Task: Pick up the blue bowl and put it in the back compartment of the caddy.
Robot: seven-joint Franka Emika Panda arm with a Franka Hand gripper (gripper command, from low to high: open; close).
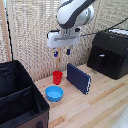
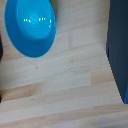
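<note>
The blue bowl (image 1: 54, 93) sits upright and empty on the light wooden table, just off the caddy's corner. It also fills one corner of the wrist view as the blue bowl (image 2: 30, 25). My gripper (image 1: 61, 52) hangs high above the table, over the red cup and farther back than the bowl, open with nothing between its blue-tipped fingers (image 1: 68, 51). The black fabric caddy (image 1: 31, 88) stands at the exterior view's left, split by dividers. Its farthest section (image 1: 11, 79) looks empty. The wrist view does not show the fingers.
A small red cup (image 1: 58, 77) stands just behind the bowl. A dark-blue flat box (image 1: 78, 78) stands on edge beside both; the same box (image 2: 119, 45) shows in the wrist view. A black glossy machine (image 1: 110, 52) is at the back right. A reed screen backs the table.
</note>
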